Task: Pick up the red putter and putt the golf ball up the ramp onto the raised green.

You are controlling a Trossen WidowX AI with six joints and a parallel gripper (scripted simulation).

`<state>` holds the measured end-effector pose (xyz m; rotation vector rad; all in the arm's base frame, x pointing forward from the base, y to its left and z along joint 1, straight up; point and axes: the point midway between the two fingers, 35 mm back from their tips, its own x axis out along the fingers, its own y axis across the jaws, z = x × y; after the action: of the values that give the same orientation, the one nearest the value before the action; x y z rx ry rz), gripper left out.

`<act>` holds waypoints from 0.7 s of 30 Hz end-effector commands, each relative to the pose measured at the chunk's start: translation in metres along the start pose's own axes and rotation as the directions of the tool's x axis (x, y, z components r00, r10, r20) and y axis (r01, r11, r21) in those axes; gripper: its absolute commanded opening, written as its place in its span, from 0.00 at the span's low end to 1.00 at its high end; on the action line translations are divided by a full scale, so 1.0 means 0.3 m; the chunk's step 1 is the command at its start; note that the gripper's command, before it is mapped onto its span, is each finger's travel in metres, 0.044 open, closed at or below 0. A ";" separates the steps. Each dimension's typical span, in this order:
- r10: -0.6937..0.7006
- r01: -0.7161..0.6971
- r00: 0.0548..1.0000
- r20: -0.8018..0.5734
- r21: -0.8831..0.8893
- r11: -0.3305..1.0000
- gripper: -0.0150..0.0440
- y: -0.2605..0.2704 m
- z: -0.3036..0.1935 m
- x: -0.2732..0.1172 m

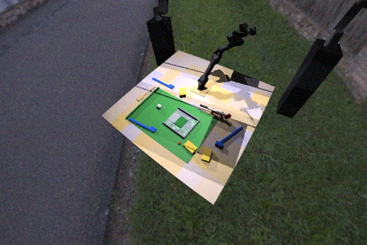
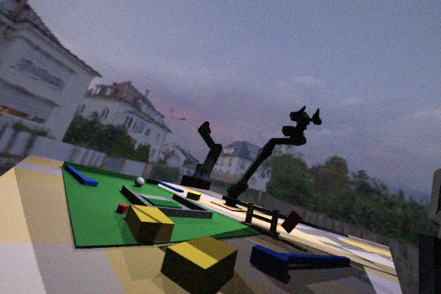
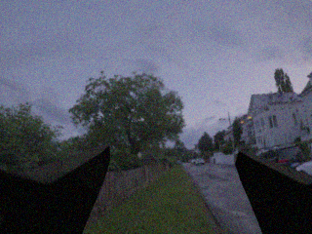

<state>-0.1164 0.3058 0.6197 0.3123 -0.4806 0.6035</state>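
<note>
1. Dusk outdoors: lawn, a paved road, houses behind; a patchwork counter carries a green putting mat.
2. The red putter rests on a small rack at the mat's edge, its shaft raised off the counter, likely so the fingers can get around it.
3. The golf ball sits on the mat near the raised green, well apart from the putter.
4. The gripper is high, aimed at the horizon, fingers spread wide with nothing between them.
5. Blue putters and yellow blocks look like decoys. In the gloom the ramp's slope is hard to make out, and the wrist view doesn't show the counter.
</note>
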 end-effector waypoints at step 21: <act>0.190 -0.011 0.968 0.166 -0.723 0.691 1.00 0.109 -0.325 0.457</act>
<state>-0.0317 0.4116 0.6250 -0.2653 -0.8816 0.4418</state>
